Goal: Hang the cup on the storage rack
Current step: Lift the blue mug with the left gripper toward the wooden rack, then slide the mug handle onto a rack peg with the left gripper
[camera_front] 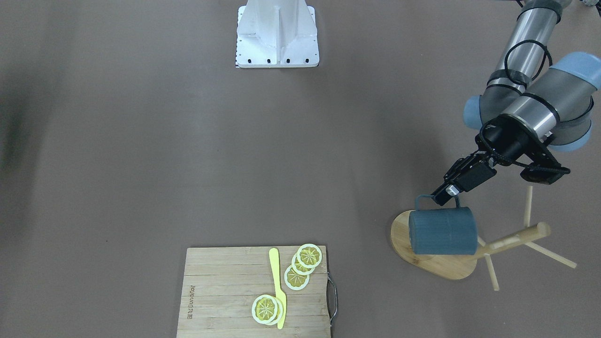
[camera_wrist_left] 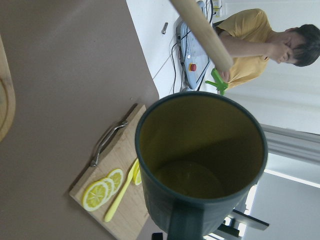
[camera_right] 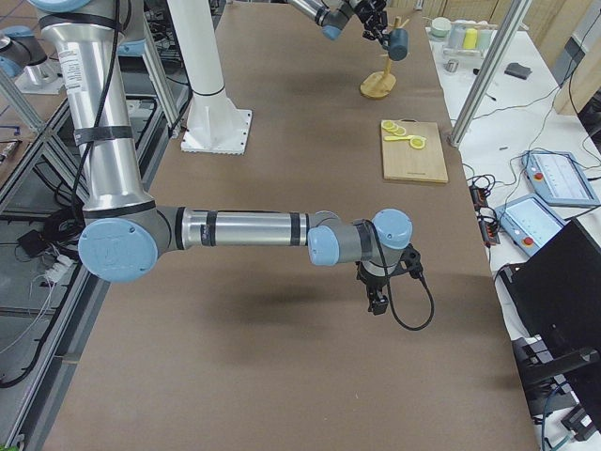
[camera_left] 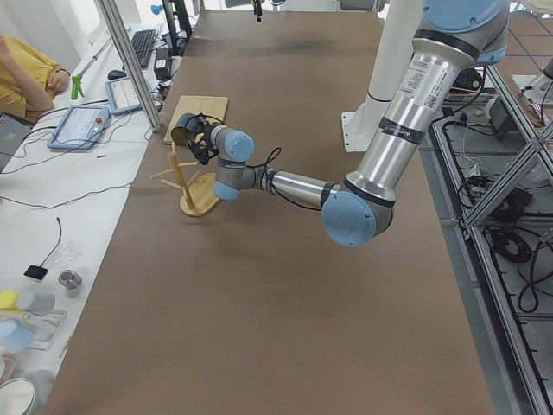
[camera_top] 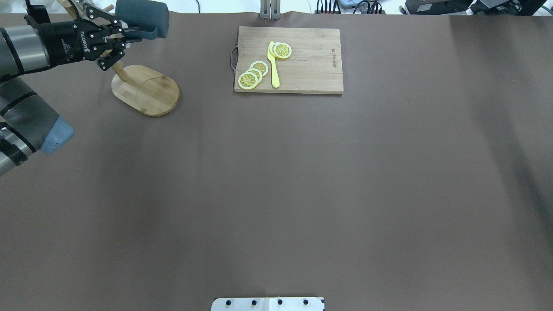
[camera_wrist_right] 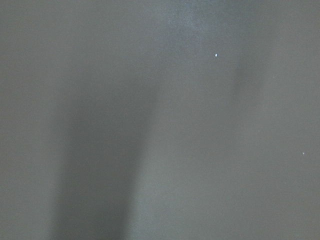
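Overhead exterior, brown table [camera_top: 276, 194], left pincer [camera_top: 137, 34] clenched on cup [camera_top: 144, 17]; right pincer [camera_right: 376, 303], empty, open or closed cannot tell

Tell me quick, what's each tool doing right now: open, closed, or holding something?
Left tool: closed on the handle of the cup, which is lifted near the storage rack.
Right tool: holding nothing; open or closed cannot be told, seen only in a side view.

Matt ribbed cup [camera_front: 441, 232], pale bamboo storage rack [camera_front: 448, 271], matt brown desk [camera_front: 188, 164].
Cup wall dull dark teal, inside smooth yellow-green; rack wood smooth, lightly grained; cutting board [camera_front: 225, 286] striped bamboo, metal handle; lemon slices [camera_front: 310, 256] and knife [camera_front: 278, 277] look plastic; left hand [camera_front: 441, 198] matt black.
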Available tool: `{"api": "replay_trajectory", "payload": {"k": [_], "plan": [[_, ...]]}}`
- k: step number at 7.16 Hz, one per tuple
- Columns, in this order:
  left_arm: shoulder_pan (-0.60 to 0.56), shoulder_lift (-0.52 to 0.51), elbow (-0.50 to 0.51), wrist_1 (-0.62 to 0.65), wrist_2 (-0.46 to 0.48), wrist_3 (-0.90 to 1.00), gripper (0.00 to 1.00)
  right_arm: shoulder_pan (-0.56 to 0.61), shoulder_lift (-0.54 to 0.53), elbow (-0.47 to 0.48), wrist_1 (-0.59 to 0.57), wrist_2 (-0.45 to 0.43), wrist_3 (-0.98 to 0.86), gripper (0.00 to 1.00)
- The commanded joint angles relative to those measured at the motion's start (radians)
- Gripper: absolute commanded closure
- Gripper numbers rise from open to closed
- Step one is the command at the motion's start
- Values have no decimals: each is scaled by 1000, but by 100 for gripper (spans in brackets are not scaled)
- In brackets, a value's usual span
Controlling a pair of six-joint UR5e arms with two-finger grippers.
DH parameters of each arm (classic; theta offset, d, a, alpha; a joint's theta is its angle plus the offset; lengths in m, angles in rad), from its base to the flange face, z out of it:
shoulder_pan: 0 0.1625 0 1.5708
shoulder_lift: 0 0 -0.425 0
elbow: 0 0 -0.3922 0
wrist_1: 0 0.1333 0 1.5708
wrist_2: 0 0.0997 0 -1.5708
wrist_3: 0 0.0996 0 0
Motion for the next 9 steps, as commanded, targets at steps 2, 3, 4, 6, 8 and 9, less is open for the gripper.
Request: {"api": "replay_trajectory", "payload": {"k": [2,3,4,6,8,9], "plan": [[0,-3,58,-109,114,-131,100,-2,-1,1,0,0,2,0],[2,-3,58,-118,138,-177,100,-2,-1,1,0,2,2,0],[0,2,64,-142,167,-265,100,-2,-1,1,0,8,2,0],[12,11,143,-264,229,-382,100,-2,-1,1,0,9,2,0],[19,23,155,-277,229,-457,100,-2,-1,10,0,25,8,0],[23,39,156,-317,229,-467,100,-2,-4,19,0,25,8,0]]}}
